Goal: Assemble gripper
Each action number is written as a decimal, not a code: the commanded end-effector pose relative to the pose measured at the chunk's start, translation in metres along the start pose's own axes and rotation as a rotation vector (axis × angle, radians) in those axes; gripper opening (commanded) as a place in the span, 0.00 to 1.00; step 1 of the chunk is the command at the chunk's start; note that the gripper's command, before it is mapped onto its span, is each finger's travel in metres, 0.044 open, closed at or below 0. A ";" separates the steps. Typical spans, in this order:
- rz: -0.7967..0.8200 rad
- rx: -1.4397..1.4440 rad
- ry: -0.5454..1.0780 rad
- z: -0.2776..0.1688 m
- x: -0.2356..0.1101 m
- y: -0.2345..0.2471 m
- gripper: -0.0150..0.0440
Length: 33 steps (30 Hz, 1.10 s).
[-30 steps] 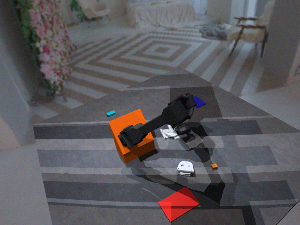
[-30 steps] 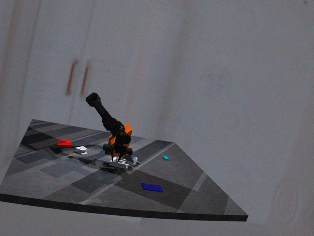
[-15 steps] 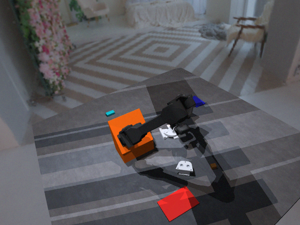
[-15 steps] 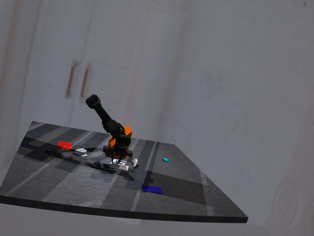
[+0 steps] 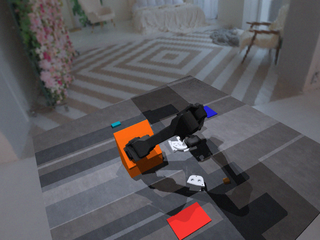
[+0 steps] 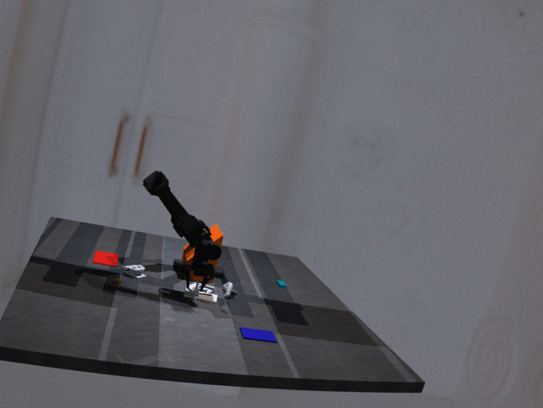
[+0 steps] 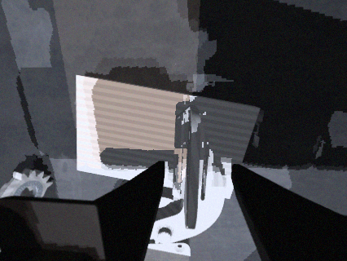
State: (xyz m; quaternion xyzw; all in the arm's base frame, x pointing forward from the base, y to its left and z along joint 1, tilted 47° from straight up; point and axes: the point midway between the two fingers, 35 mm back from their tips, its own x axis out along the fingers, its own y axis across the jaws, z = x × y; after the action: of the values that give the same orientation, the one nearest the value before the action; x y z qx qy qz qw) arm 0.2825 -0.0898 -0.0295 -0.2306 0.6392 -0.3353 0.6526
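The white gripper base (image 5: 176, 146) (image 7: 213, 218) lies on the table under my hand; a broad striped face (image 6: 206, 298) (image 7: 134, 118) shows beside its rounded part. One jaw, a narrow upright grey strip (image 7: 191, 183), stands over the base between my fingers, with a gap on either side. My gripper (image 6: 195, 288) (image 7: 197, 168) is open around it. Whether this jaw sits on a pin or meshes is hidden. The other jaw (image 6: 228, 289) (image 7: 30, 183), with gear teeth, is apart from the base. The white housing plate (image 5: 195, 180) (image 6: 135, 267) with two holes lies away from the base.
A big orange block (image 5: 134, 129) (image 6: 216, 234) stands beneath part of the arm. A red plate (image 5: 188, 222) (image 6: 105, 258), a blue plate (image 5: 210, 112) (image 6: 257, 335), a teal block (image 5: 116, 124) (image 6: 281, 284) and a small orange-brown cube (image 5: 226, 180) (image 6: 116, 281) lie around. Dark shadows cross the table.
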 end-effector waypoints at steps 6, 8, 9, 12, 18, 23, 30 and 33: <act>0.003 0.000 0.001 0.001 -0.026 0.001 0.63; 0.002 0.001 0.002 0.000 -0.043 0.001 0.63; 0.001 0.001 0.003 0.000 -0.053 0.000 0.63; -0.003 0.001 0.003 -0.002 -0.069 -0.002 0.63; -0.007 -0.005 -0.009 -0.003 -0.064 -0.001 0.46; -0.007 -0.005 -0.009 -0.003 -0.064 -0.001 0.25; -0.007 -0.005 -0.009 -0.003 -0.064 -0.001 0.25; -0.006 -0.005 -0.010 -0.003 -0.064 0.000 0.25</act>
State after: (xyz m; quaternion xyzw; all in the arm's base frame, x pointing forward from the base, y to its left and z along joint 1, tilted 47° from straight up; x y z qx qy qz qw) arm 0.2840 -0.0418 0.0145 -0.2348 0.6356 -0.3325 0.6560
